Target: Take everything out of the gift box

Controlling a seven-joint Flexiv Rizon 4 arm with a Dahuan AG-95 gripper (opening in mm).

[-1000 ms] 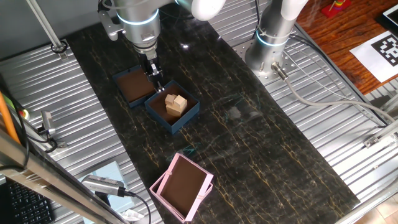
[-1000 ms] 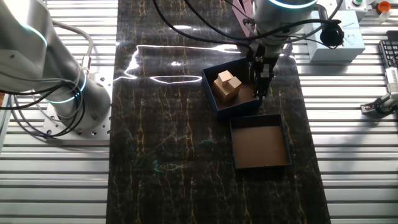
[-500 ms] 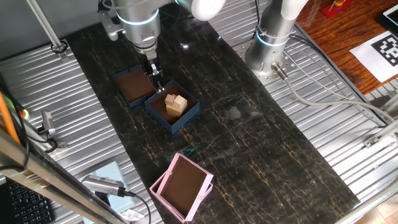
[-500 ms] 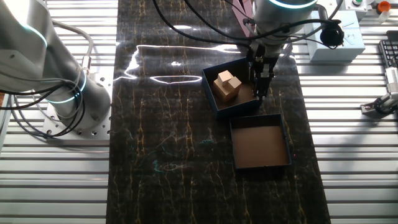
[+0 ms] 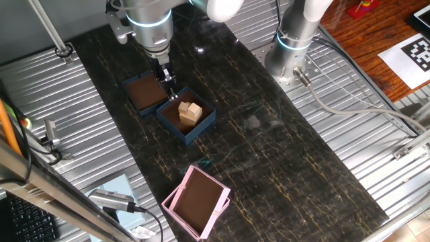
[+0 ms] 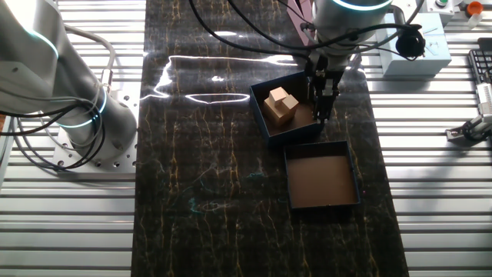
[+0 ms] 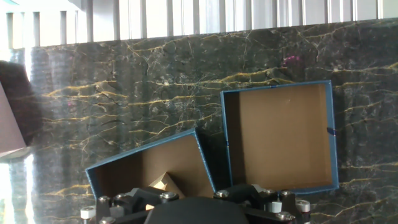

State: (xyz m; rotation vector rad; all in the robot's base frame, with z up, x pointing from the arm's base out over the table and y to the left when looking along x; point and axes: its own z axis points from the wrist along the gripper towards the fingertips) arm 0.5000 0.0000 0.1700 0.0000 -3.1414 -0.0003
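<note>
Gripper (image 6: pixel 323 115) well above gift box (image 6: pixel 261 123).
Blocks (image 5: pixel 189 111) sat inside; fingers were open.

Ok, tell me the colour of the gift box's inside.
Brown, with dark navy walls; the gift box shows it best in the other fixed view.

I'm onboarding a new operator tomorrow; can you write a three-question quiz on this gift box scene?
1. True or false: the wooden blocks lie inside the gift box.
2. Which container lies directly next to the gift box? A) the pink box B) the blue lid C) neither
3. Where are the tips of the gripper relative to the gift box?

Key:
1. True; the tan blocks sit clustered against its brown floor.
2. B; the lid sits right beside it, while the pink box lies apart.
3. High above it, well above the blocks, not gripping them.
</note>
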